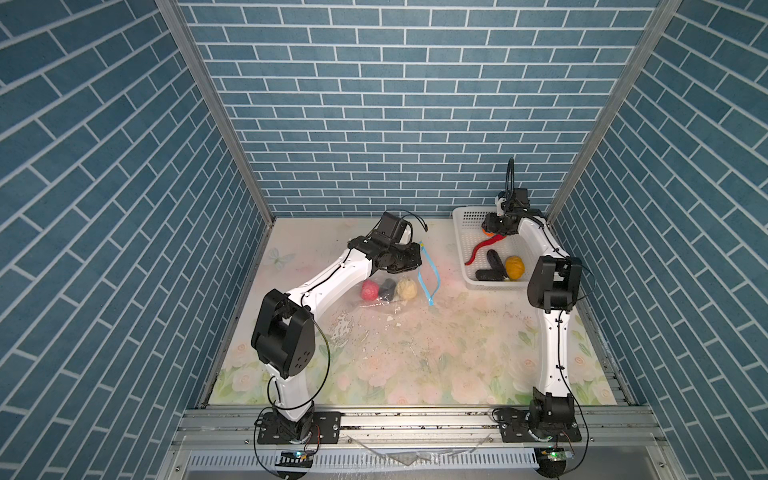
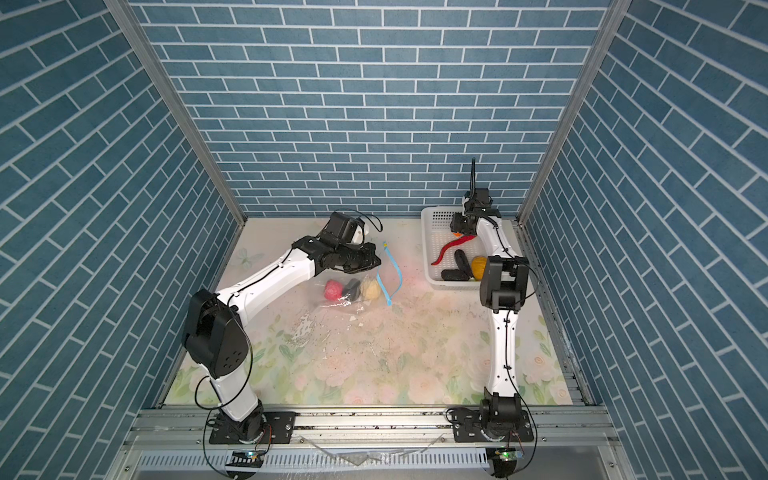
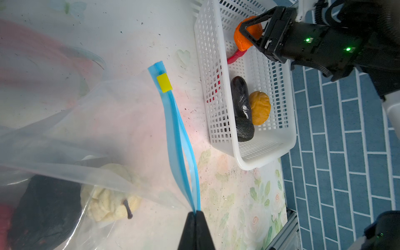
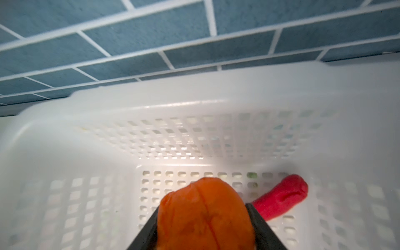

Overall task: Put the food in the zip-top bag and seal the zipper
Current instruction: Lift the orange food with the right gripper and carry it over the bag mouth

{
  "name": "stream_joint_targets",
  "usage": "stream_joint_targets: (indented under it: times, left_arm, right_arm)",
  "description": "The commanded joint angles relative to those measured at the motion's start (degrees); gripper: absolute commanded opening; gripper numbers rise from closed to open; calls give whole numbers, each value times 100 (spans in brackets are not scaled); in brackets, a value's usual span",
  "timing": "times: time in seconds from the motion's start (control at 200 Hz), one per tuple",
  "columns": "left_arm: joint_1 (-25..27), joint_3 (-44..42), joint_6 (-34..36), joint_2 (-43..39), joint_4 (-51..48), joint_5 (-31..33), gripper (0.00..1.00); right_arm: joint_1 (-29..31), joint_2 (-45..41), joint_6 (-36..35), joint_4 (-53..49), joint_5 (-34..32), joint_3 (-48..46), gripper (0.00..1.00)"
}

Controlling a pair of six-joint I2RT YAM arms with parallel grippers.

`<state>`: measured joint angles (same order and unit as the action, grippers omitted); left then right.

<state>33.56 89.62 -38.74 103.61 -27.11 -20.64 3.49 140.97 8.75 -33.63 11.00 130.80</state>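
Logging this moment with 12 o'clock taken as the back wall in both top views.

Left gripper [image 3: 195, 216]: I see the fingertips pressed together on nothing, in the air above the blue strip with its yellow slider [image 3: 164, 83]. The strip's two lips stand parted in a narrow loop, so the mouth is unsealed. In a top view the zipper [image 1: 420, 274] runs roughly from 12 to 6 o'clock, with the slider at the 12 o'clock end. The fingertips are hidden there under the gripper's body.

Zip-top bag [image 3: 112, 121]: it lies just off the centre of the table [image 1: 415, 365] toward 11 o'clock, with its mouth facing 3 o'clock. Inside I count a pink lump [image 1: 368, 289], a black lump [image 1: 387, 289] and a cream lump [image 1: 406, 289]. They sit in a touching row, with the cream one nearest the zipper.

Right gripper [image 4: 203, 225]: the fingers [image 4: 259, 223] are closed against both flanks of the orange lump [image 4: 203, 212]. It is inside the white basket [image 1: 494, 285], at the table's 2 o'clock corner. I cannot tell whether the lump is clear of the basket floor.

Also in the basket are the red chili [image 1: 482, 249], just beside the orange lump, and three more pieces toward the 6 o'clock end. These are the eggplant [image 3: 240, 97], the yellow-brown lump [image 3: 259, 108] and a second black lump [image 3: 244, 131]. All three are touching.
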Motion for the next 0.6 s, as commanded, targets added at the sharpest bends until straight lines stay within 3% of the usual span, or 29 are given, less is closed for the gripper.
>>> stream_joint_targets:
  times: [0.0,0.215,0.445,0.595]
  left_arm:
    - [-7,-107,112,-157,27,18,0]
    - [-3,-191,106,-245,37,35,0]
    - [-6,-244,78,-272,171,-58,0]
    - [-3,-187,87,-194,180,-134,0]
  right_arm:
    - [102,-601,203,92,29,-445,52]
    - [346,-1447,414,199,70,-1442,52]
    - [763,-2771,832,780,139,-3241,53]
    - [1195,-3341,942,575,152,-3885,54]
